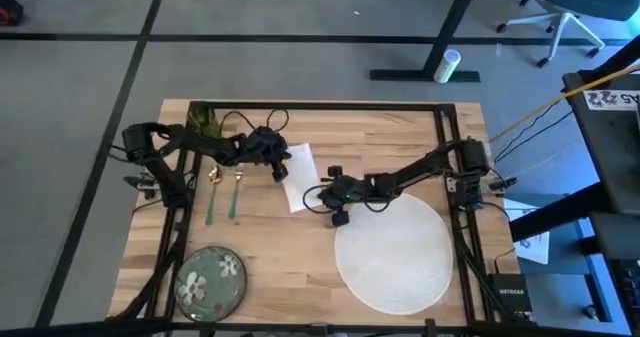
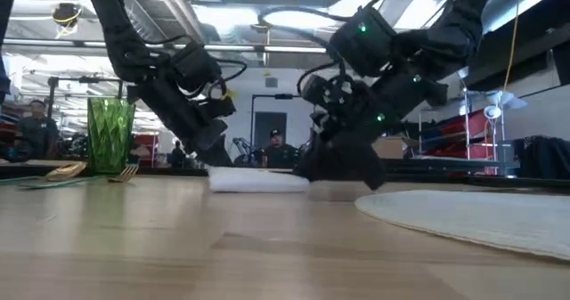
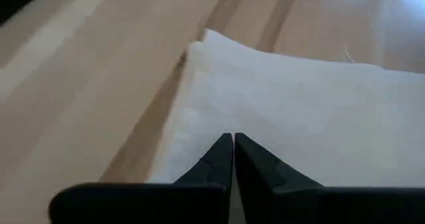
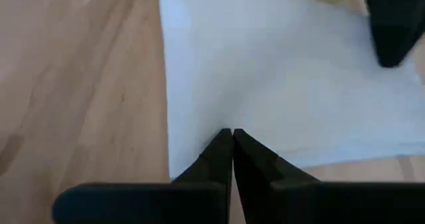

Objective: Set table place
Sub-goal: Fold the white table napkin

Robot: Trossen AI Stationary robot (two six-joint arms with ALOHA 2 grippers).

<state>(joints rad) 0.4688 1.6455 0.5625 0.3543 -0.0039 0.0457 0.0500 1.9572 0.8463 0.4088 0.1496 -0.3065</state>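
Open-plan lab — exposed ceiling ducts (image 2: 178, 15), office chair (image 1: 560, 22).

both arms are dark, jointed and blocky, with black cables looping loosely off their links. the left pincer (image 3: 232, 159) and the right pincer (image 4: 232, 154) each end in two matte black, wedge-shaped fingers. small green lights glow on the housings.

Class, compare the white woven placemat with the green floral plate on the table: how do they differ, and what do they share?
The placemat is plain white and woven; the plate is green with pale flowers. The placemat is clearly larger than the plate. The placemat lies on the right arm's side, the plate at the near corner on the left arm's side, well apart. Both are round and lie flat on the table, with nothing on them.
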